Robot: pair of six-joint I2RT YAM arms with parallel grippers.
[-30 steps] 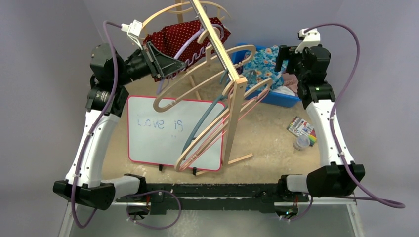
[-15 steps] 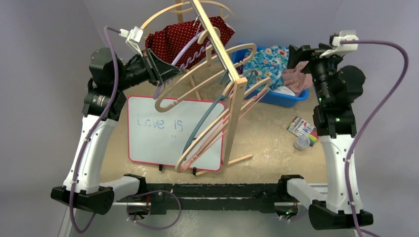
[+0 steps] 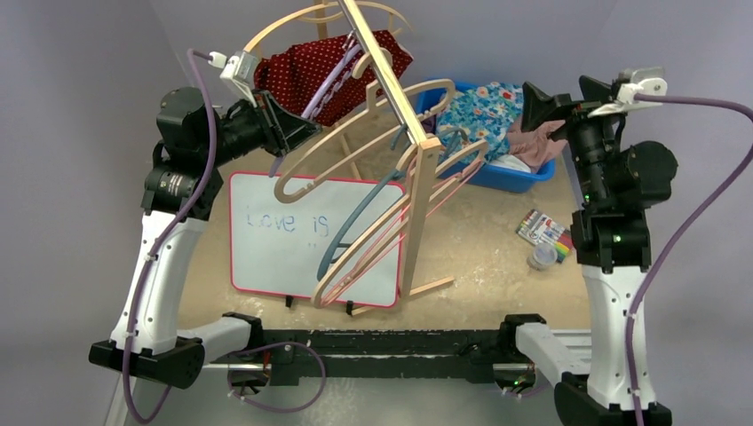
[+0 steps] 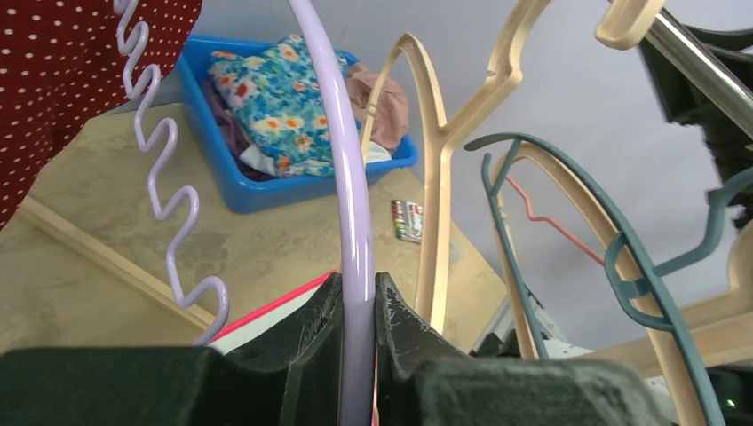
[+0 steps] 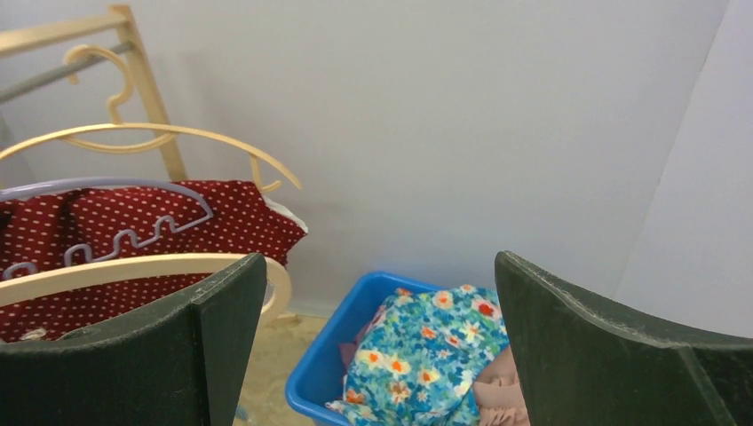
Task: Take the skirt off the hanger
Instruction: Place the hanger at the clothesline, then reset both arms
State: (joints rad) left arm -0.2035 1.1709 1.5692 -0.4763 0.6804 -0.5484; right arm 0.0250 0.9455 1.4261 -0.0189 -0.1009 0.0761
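Note:
A dark red skirt with white dots (image 3: 297, 75) (image 4: 53, 89) (image 5: 133, 226) hangs at the back left behind a lilac plastic hanger (image 3: 330, 78) (image 4: 348, 177) (image 5: 98, 186), whose hook is on the rail of a wooden rack (image 3: 391, 71). My left gripper (image 3: 300, 124) (image 4: 358, 282) is shut on the hanger's smooth lilac arm, just below the skirt's lower edge. Off to the right, my right gripper (image 3: 564, 98) (image 5: 377, 262) is held high with its jaws wide open and nothing between them, facing the rack across a blue bin (image 3: 519, 175) (image 5: 333, 355).
Several empty wooden, teal and pink hangers (image 3: 382, 222) dangle from the rack's near end, over a whiteboard (image 3: 284, 240). The bin holds floral (image 3: 475, 106) and pink clothes. A crayon box (image 3: 542, 227) and a small tape roll (image 3: 542, 257) lie at the right.
My right arm has risen and swung back to the right, away from the bin, staying open. My left gripper has lowered the lilac hanger slightly.

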